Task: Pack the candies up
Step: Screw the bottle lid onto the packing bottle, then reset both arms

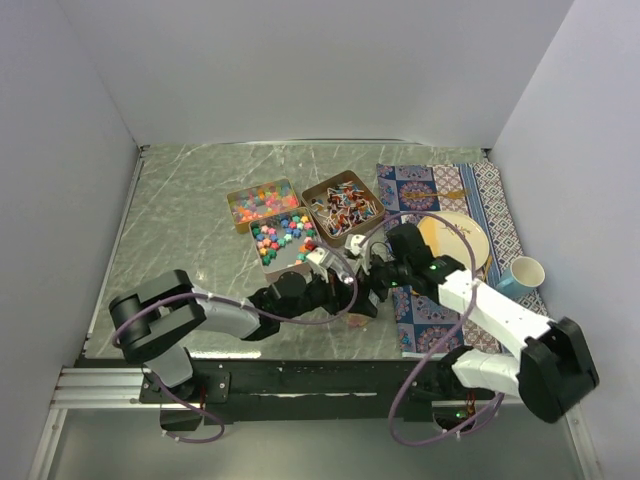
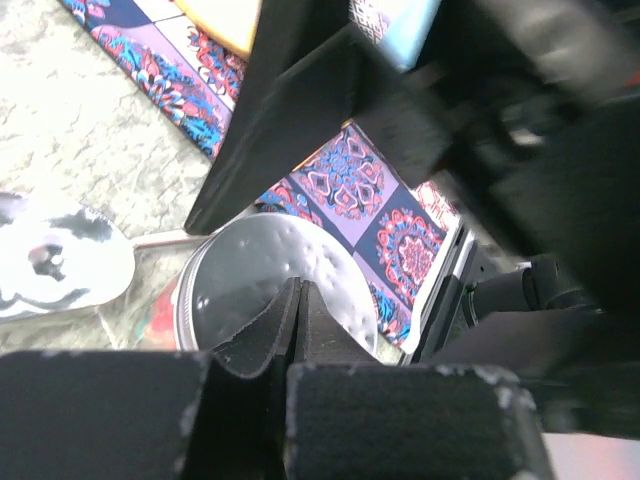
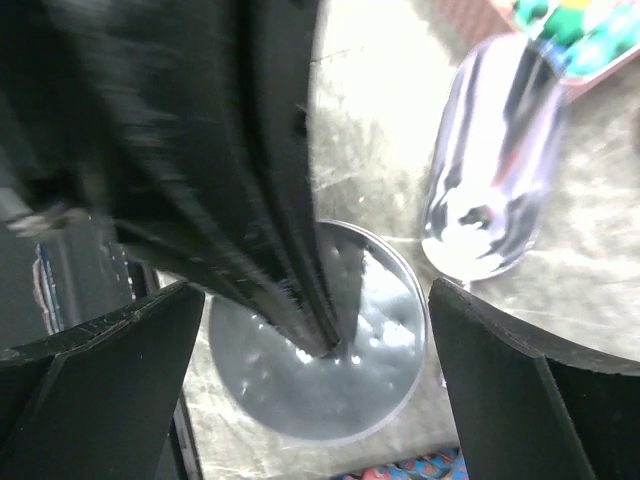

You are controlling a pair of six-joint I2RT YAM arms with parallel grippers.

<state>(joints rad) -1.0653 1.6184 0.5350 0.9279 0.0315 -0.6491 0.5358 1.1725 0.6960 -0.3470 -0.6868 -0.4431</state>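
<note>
— Left gripper (image 2: pixel 300 290) fingers, how were they seen?
— Pressed together over a silver lid (image 2: pixel 250 265); the right gripper (image 3: pixel 315 310) was spread wide around it. Candies (image 1: pixel 283 237) were kept in tins (image 1: pixel 283 270) at eleven o'clock from both.

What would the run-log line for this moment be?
left pincer shut, tips at jar lid | right pincer open, one finger each side of lid | spoon beside lid | candies in tins
</note>
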